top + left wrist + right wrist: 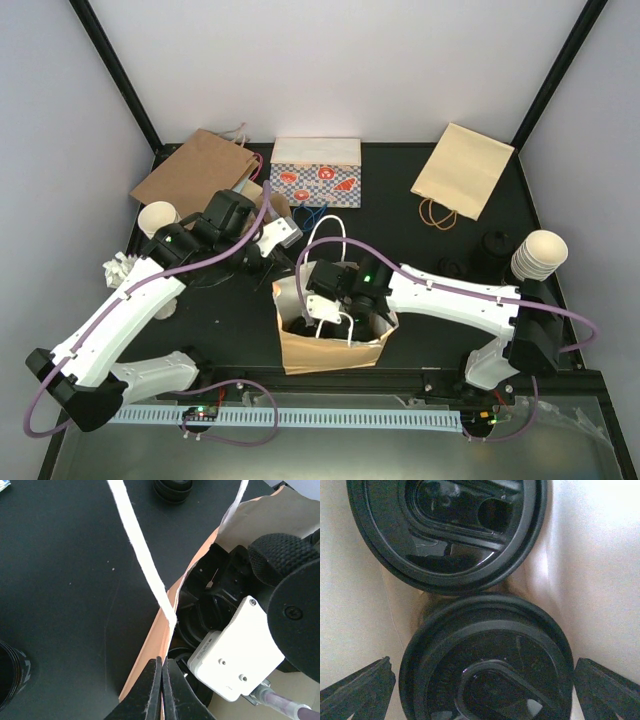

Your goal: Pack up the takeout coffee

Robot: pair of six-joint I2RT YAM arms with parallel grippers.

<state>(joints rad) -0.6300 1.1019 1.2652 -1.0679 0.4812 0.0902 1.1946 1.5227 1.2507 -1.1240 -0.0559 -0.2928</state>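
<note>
Left gripper [161,674] pinched shut on bag [142,665] rim, right gripper [481,685] inside bag, jaws spread wide either side of lidded cup [490,630], second cup [450,530] just beside

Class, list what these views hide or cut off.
Top view: inside of the brown paper bag, blocked by the right gripper.
Right wrist view: sides of the farther black lidded cup and nearer black lidded cup, under their lids; the nearer runs off the bottom edge.
Left wrist view: a black round cup, cut by the left edge.
</note>
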